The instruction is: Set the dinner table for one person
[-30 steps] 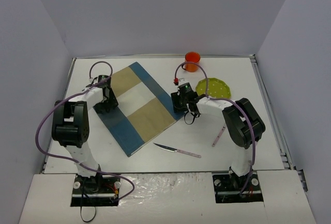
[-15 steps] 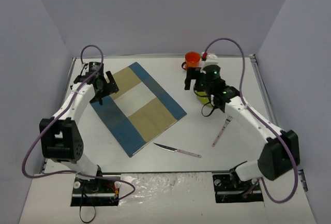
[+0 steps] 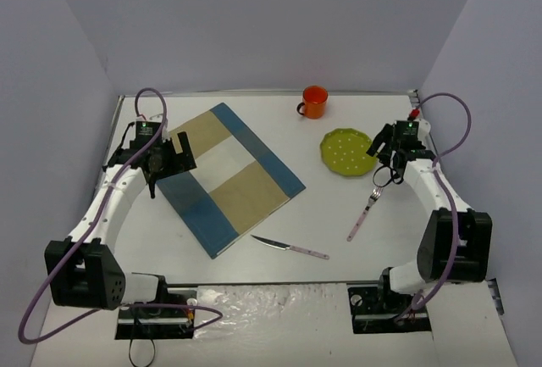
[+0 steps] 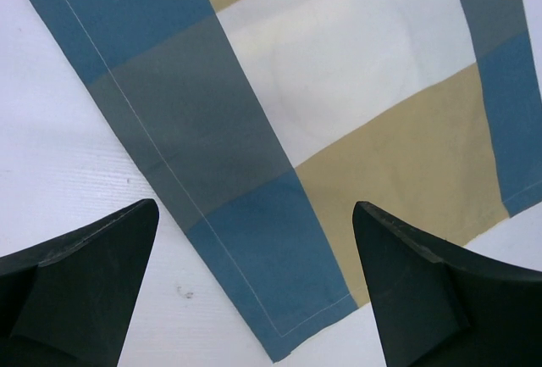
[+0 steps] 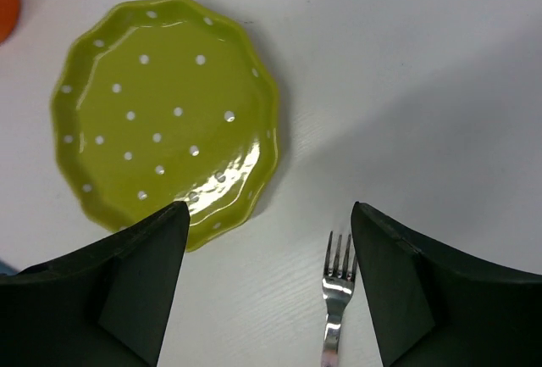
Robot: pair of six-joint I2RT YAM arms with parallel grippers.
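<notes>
Since the arms pulled away from the placemat (image 3: 229, 176), left hand (image 4: 254, 208) and right hand (image 5: 269, 208) open, empty.

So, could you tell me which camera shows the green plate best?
The right wrist view: the plate is almost whole and close, dots and wavy rim clear. Top external shows it small; left wrist not at all.

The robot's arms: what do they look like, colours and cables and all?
The left arm and right arm are slim white tubes with chunky black joints. A purple cable loops loosely along each. Their fingers are matte black wedges.
</notes>
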